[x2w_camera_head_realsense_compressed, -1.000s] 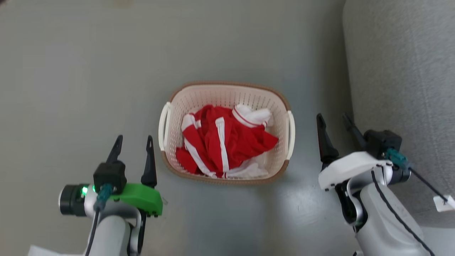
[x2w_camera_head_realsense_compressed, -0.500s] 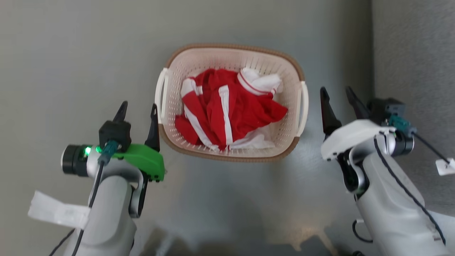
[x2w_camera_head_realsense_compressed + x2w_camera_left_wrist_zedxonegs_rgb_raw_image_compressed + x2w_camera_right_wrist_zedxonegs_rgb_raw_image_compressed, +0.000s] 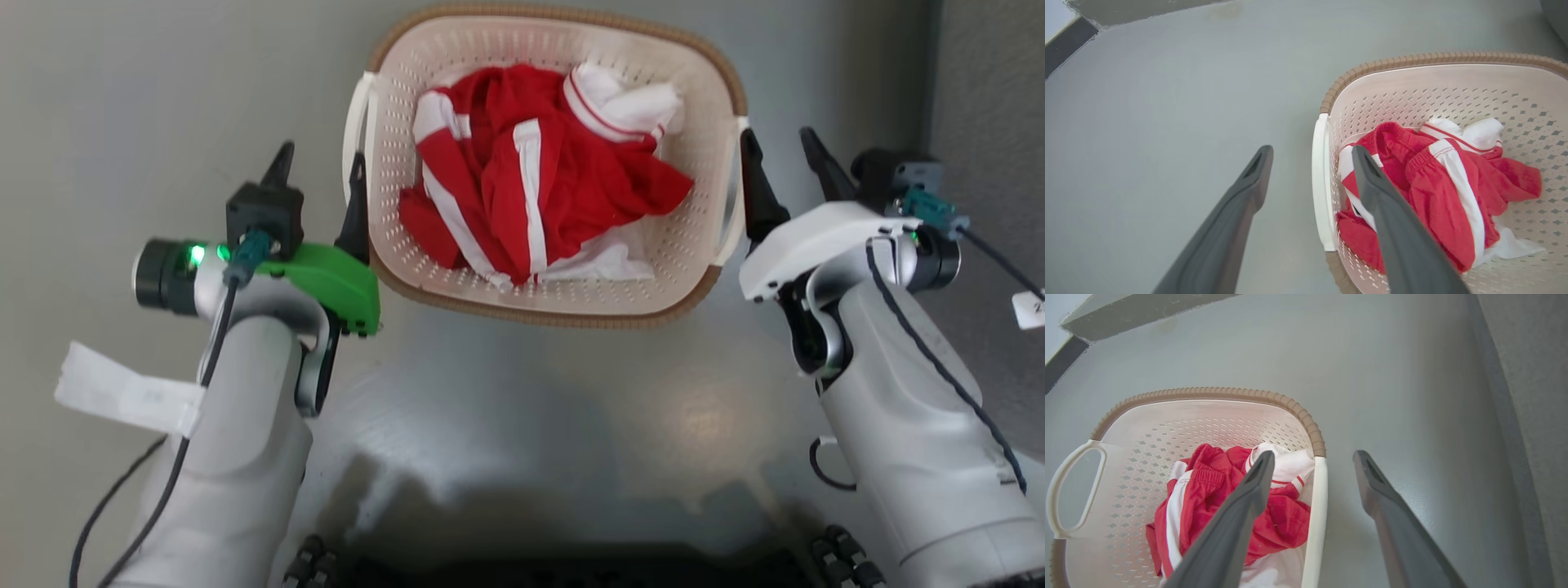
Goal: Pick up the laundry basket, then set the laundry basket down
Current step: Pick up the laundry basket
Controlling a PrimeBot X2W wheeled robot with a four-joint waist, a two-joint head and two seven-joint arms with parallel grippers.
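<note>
Straddling the white side handles point(image 3: 1321, 183), the wide-open, empty left gripper point(image 3: 320, 155) and right gripper point(image 3: 775, 135) should clamp together, lifting evenly the small cream perforated plastic laundry basket point(image 3: 555, 314) standing between them on the grey floor point(image 3: 163, 82).

Crumpled red-and-white clothing, grey floor, grey upholstery at the right

A bunched red garment point(image 3: 539, 196) with white stripes and a white, red-striped ribbed part lies over a bit of white cloth point(image 3: 608, 261). The smooth grey floor point(image 3: 163, 98) shows soft glare on its near part. A grey textured upholstered piece point(image 3: 996, 98) stands at the right. A dark strip point(image 3: 1065, 45) edges the floor far left.
</note>
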